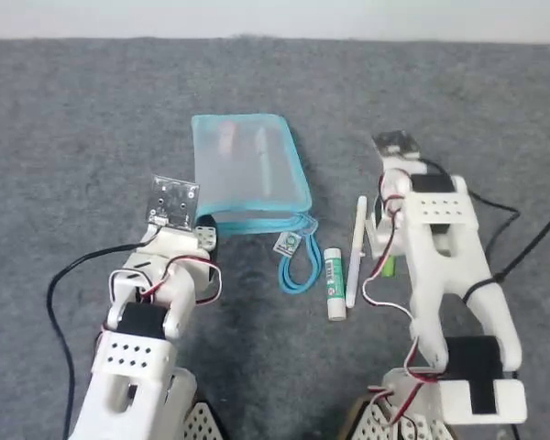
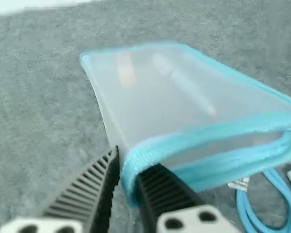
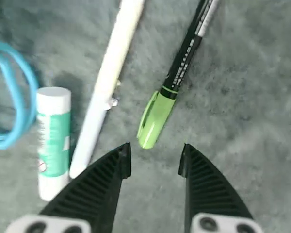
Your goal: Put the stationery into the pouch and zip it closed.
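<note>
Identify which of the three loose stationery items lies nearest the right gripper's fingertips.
The black pen with the green cap: its cap lies just ahead of the open right gripper; the white pen and glue stick lie off to one side.

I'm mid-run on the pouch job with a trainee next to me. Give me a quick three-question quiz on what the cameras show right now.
1. True or false: the left gripper has its fingers closed on a corner of the translucent plastic pouch with teal edging.
2. Which item lies just ahead of the open right gripper? A) a pair of scissors B) a red eraser C) the black marker with a lime-green cap
3. How many loose stationery items lie on the grey carpet outside the pouch?

Key
1. True.
2. C.
3. Three: the marker, the white glue stick with a green label and the long white pen.
</note>
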You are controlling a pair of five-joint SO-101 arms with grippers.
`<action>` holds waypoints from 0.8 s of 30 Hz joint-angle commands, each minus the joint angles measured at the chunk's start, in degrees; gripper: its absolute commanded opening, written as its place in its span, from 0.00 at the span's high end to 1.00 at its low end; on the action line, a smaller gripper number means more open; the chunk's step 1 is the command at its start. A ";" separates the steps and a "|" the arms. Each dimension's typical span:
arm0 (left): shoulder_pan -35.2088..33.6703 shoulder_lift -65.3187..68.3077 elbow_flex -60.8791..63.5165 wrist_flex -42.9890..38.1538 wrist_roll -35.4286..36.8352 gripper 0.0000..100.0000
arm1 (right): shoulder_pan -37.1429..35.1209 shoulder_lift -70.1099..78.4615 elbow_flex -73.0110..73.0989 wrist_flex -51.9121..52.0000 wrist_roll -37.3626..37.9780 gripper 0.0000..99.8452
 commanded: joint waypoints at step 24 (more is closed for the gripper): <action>-0.35 -0.26 -0.75 -1.41 -0.09 0.99 | 5.05 7.87 -0.62 -9.10 1.41 0.99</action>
